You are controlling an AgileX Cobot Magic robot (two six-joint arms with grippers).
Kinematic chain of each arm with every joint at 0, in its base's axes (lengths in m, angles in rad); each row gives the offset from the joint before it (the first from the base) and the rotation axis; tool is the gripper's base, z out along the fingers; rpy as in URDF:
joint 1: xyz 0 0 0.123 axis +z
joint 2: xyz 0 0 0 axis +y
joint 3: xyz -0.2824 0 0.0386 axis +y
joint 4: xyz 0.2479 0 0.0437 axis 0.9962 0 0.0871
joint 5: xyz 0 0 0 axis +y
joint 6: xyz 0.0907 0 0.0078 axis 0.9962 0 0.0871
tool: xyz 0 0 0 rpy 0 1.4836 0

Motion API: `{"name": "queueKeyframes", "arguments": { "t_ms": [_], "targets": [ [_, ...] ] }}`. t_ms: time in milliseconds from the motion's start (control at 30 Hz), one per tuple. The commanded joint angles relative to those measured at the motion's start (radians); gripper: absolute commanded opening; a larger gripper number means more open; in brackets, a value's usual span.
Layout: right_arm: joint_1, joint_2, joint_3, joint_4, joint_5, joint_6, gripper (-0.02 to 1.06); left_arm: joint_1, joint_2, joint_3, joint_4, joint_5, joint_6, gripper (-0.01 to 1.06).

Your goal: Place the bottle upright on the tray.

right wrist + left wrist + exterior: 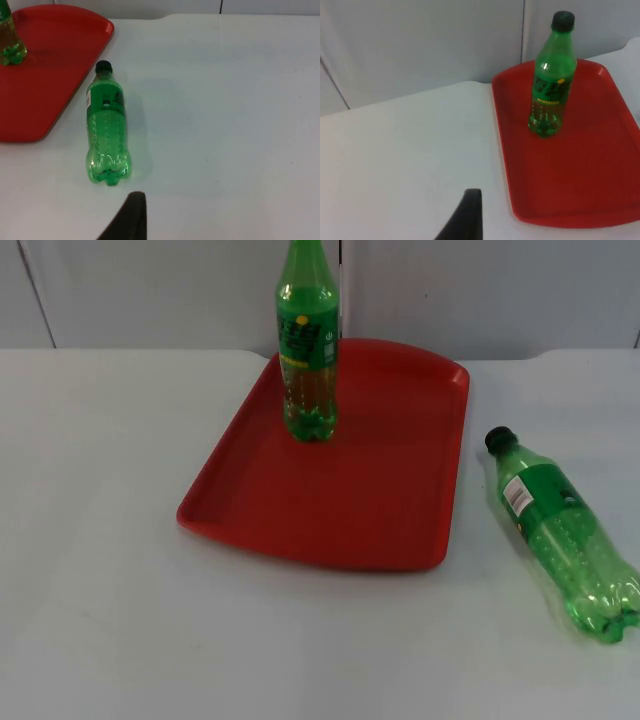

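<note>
On white table (100, 540), red tray (390, 500)

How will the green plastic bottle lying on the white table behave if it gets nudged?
The green plastic bottle lying on its side is round, so it will probably roll. It looks empty, so likely light and easily dented. Its black cap points toward the red plastic tray.

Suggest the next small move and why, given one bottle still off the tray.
Probably lower the right gripper toward the lying bottle to grasp its body: it rests on its side on the table beside the red tray, while the other bottle already stands upright there.
</note>
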Motion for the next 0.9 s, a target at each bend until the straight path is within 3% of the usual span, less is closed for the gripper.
{"name": "queueKeyframes", "arguments": {
  "t_ms": [0, 200, 533, 867],
  "targets": [
    [0.003, -0.003, 0.001, 0.003, -0.004, -0.005, 1.05, -0.002, -0.034, 0.022, -0.015, -0.008, -0.001, 0.93],
    [0.003, -0.003, 0.001, 0.003, -0.004, -0.005, 1.05, -0.002, -0.162, 0.084, -0.026, 0.060, 0.015, 0.93],
    [0.003, -0.003, 0.001, 0.003, -0.004, -0.005, 1.05, -0.002, -0.393, 0.213, -0.107, 0.069, 0.068, 0.93],
    [0.003, -0.003, 0.001, 0.003, -0.004, -0.005, 1.05, -0.002, -0.631, 0.232, -0.108, 0.261, 0.086, 0.93]
  ]
}}
